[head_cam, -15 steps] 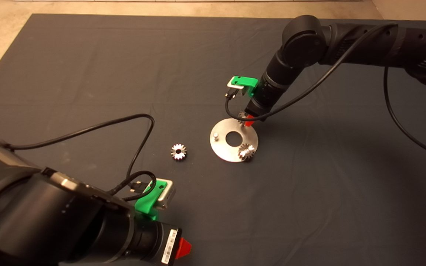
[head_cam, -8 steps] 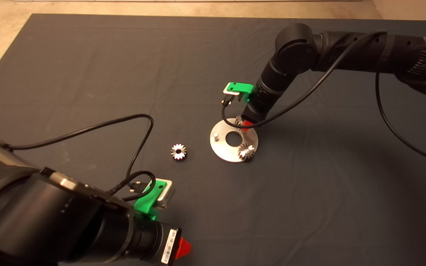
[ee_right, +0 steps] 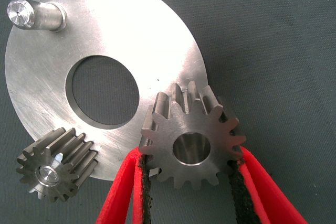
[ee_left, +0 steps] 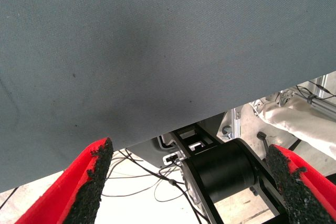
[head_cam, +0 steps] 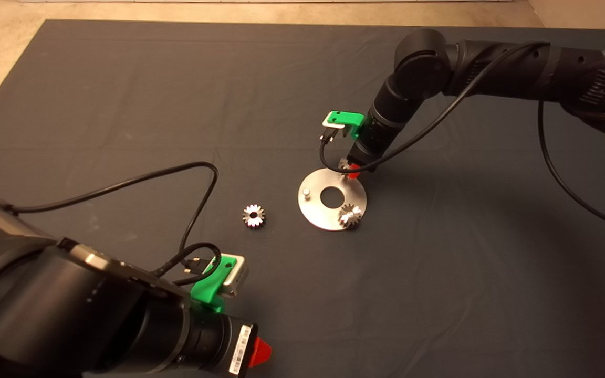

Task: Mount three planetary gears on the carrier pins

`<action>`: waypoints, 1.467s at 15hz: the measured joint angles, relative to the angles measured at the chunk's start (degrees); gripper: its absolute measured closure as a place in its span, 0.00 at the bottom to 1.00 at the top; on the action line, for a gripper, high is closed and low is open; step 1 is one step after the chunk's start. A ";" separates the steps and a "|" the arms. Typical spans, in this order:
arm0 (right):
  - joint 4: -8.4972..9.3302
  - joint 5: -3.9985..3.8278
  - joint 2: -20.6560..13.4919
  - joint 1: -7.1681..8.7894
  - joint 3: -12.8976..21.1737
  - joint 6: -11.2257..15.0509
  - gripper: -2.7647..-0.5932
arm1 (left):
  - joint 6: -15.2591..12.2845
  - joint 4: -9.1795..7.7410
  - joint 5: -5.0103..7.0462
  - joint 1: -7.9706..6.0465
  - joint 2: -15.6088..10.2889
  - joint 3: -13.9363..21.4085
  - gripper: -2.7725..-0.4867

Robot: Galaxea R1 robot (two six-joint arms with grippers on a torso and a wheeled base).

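Your right pincer (head_cam: 351, 169) sits at the far rim of the silver disc (head_cam: 317, 210), its red fingers (ee_right: 122, 192) closed narrowly on one planetary gear (ee_right: 190, 141). In the right wrist view that gear is pinched by its toothed sides between the black pads, face and bore toward the camera, overlapping the disc's edge. Whether a pin stands in its bore, you cannot tell; the bore looks hollow from here.

A second gear (head_cam: 350, 216) already sits on a carrier pin at the disc's near right rim, with the pin's end showing in its centre (ee_right: 48, 174). One bare pin (head_cam: 306, 192) stands upright near the disc's left rim, with no gear on it. The third gear (head_cam: 253, 215) lies flat on the dark mat (head_cam: 124, 105) covering the surface, to the left of the disc and apart from it.

Your left pincer (ee_left: 189, 182) waits at the lower left edge of the surface, fingers spread wide and holding nothing, with only mat and the floor beyond between them.
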 joint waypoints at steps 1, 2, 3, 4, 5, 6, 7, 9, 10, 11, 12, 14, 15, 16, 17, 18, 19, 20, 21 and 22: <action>0.00 0.02 0.00 0.00 0.00 0.00 0.90 | 0.00 0.00 0.00 -0.01 0.00 0.00 0.31; 0.00 0.01 0.00 0.00 0.00 0.00 0.90 | 0.00 0.00 0.00 0.00 0.00 0.00 0.31; 0.00 0.02 0.00 0.00 0.00 -0.02 0.90 | 0.00 -0.02 0.00 -0.01 0.00 0.00 0.31; 0.00 0.02 0.00 0.00 0.00 -0.02 0.90 | 0.02 0.00 0.00 -0.01 0.00 0.00 0.31; 0.00 0.02 0.00 -0.02 0.00 -0.02 0.90 | 0.00 0.00 0.00 0.00 0.00 0.00 0.31; 0.00 0.02 0.00 -0.05 0.00 -0.02 0.90 | 0.00 0.00 0.00 -0.01 0.00 0.00 0.31; 0.00 0.02 0.00 -0.05 0.00 -0.02 0.90 | 0.00 0.00 0.00 -0.01 0.00 0.00 0.31; 0.00 0.02 0.22 -0.13 0.00 -0.02 0.90 | 0.00 0.00 0.00 -0.01 0.00 0.00 0.31; -0.04 0.01 0.48 -0.33 -0.02 -0.02 0.90 | 0.01 0.00 0.00 0.00 0.00 0.00 0.31; -0.35 -0.03 0.60 -0.52 -0.02 -0.04 0.90 | 0.00 0.00 -0.02 -0.01 -0.01 0.00 0.31; -0.49 -0.04 0.66 -0.57 -0.06 -0.06 0.90 | 0.02 0.00 0.00 0.00 -0.11 0.00 0.31; -0.54 -0.04 0.68 -0.71 -0.11 -0.99 0.90 | 0.00 0.00 0.00 0.00 -0.13 0.00 0.31; -0.57 -0.11 0.68 -0.74 -0.11 -1.37 0.90 | 0.00 -0.02 0.00 0.00 -0.13 0.00 0.31; -0.63 -0.13 0.68 -0.79 -0.11 -1.60 0.90 | 0.00 0.00 0.02 0.00 -0.15 0.00 0.31; -0.63 -0.13 0.68 -0.79 -0.15 -2.14 0.90 | 0.01 0.00 0.00 0.00 -0.18 0.00 0.31; -0.63 -0.17 0.72 -0.79 -0.30 -2.54 0.90 | 0.00 0.00 0.00 -0.01 -0.29 0.00 0.31; -0.62 -0.26 0.79 -0.79 -0.60 -3.25 0.90 | 0.00 0.00 0.00 -0.01 -0.30 0.00 0.31; -0.61 -0.57 0.88 -0.79 -0.80 -3.79 0.90 | 0.00 0.00 0.00 0.00 -0.30 0.00 0.31; -0.54 -0.74 0.96 -0.82 -1.18 -4.06 0.90 | 0.00 -0.01 0.00 0.00 -0.32 0.00 0.31; -0.54 -0.85 0.99 -0.80 -1.22 -4.06 0.90 | 0.01 0.00 0.00 0.00 -0.30 0.00 0.31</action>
